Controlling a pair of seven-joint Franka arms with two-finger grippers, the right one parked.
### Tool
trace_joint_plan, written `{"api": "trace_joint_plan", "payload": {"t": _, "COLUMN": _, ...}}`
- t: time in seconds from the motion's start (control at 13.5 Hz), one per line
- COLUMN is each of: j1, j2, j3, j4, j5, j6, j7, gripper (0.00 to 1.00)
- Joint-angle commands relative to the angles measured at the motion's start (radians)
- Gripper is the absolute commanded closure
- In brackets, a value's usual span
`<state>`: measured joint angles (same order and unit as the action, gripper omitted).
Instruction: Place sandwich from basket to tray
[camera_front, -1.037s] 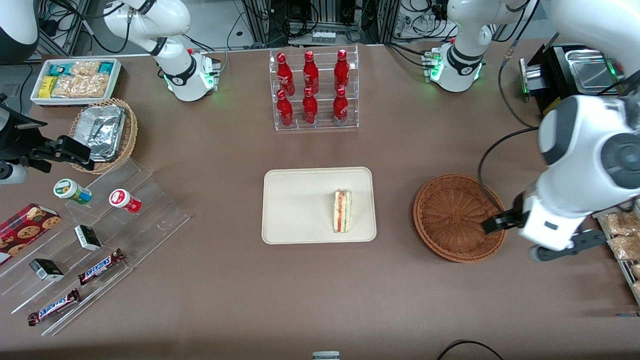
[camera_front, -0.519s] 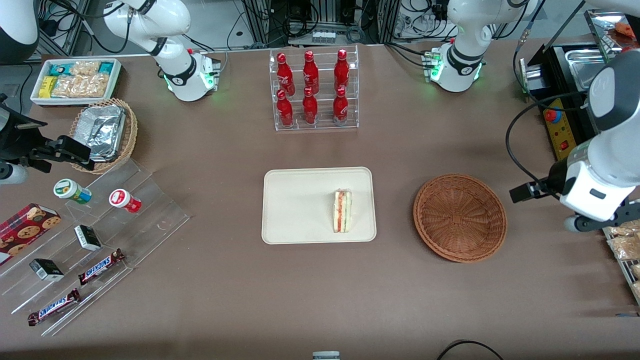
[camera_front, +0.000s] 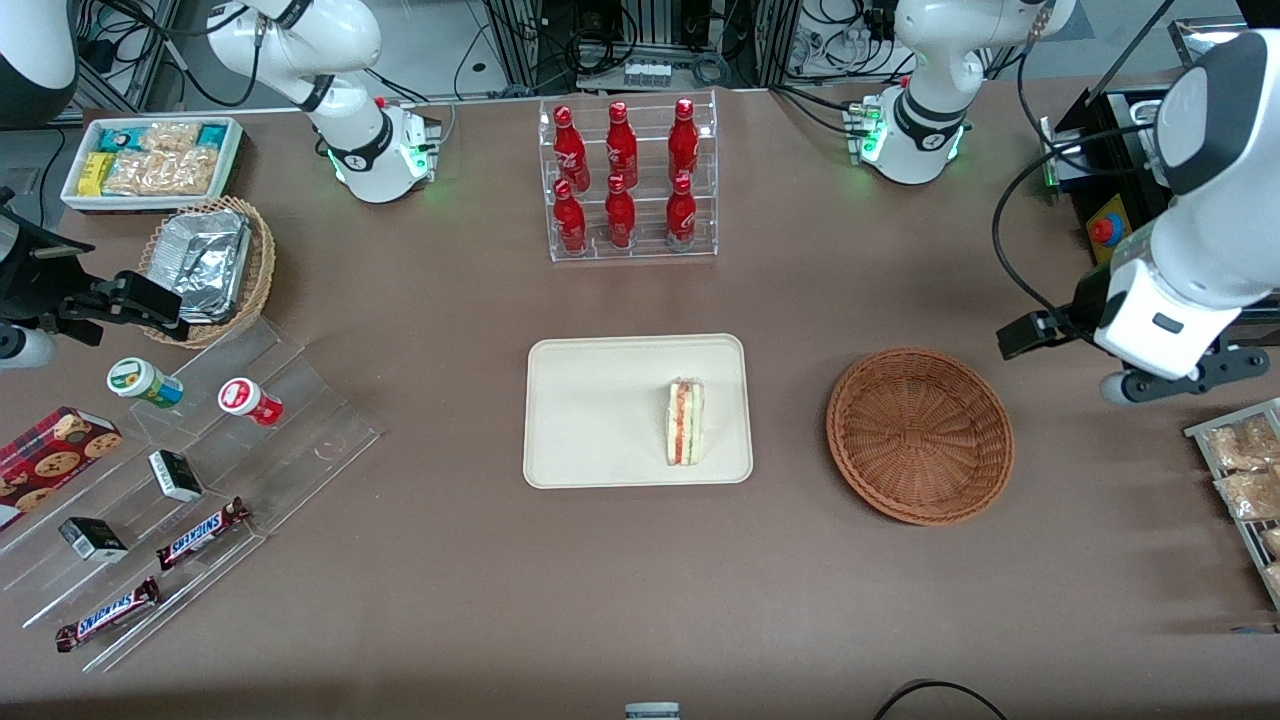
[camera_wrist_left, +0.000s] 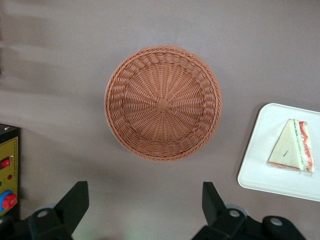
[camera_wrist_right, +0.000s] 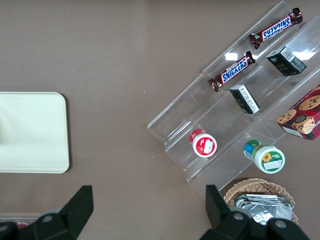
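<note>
Well, the sandwich (camera_front: 685, 422) is lying on the tray (camera_front: 590, 420), close to the tray's edge that faces the basket (camera_front: 920, 435), with its red and green filling stripes showing along the cut side. From the wrist camera it reads as a pale triangle (camera_wrist_left: 291, 153) resting flat on the cream tray (camera_wrist_left: 260, 167), nothing touching it. The basket (camera_wrist_left: 163, 102) sits on the brown surface (camera_front: 640, 590) near the tray but clearly apart from it, and its woven floor holds nothing. The hand (camera_wrist_left: 145, 207) hangs in the air above the surface, off the basket's rim toward the working arm's end and not over the tray; its two dark fingers (camera_wrist_left: 74, 202) stand wide apart with nothing between them. In the front camera the hand (camera_front: 1160, 385) shows higher than the basket and a little farther from that camera than the basket's centre. A clear rack of red bottles (camera_front: 625, 180) stands farther from the front camera than the tray.
</note>
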<state>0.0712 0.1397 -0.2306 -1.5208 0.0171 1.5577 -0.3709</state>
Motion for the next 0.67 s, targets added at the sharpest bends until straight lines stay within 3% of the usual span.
{"api": "trace_joint_plan", "payload": {"t": 0.0, "j1": 0.012, "j2": -0.069, "j3": 0.0, "j4": -0.09, "j5": -0.026, "j6": 0.022, "j7": 0.015, "gripper": 0.0}}
{"api": "trace_joint_plan", "payload": {"t": 0.59, "j1": 0.012, "j2": -0.169, "j3": 0.017, "j4": -0.13, "j5": -0.046, "j6": -0.068, "j7": 0.163, "gripper": 0.0}}
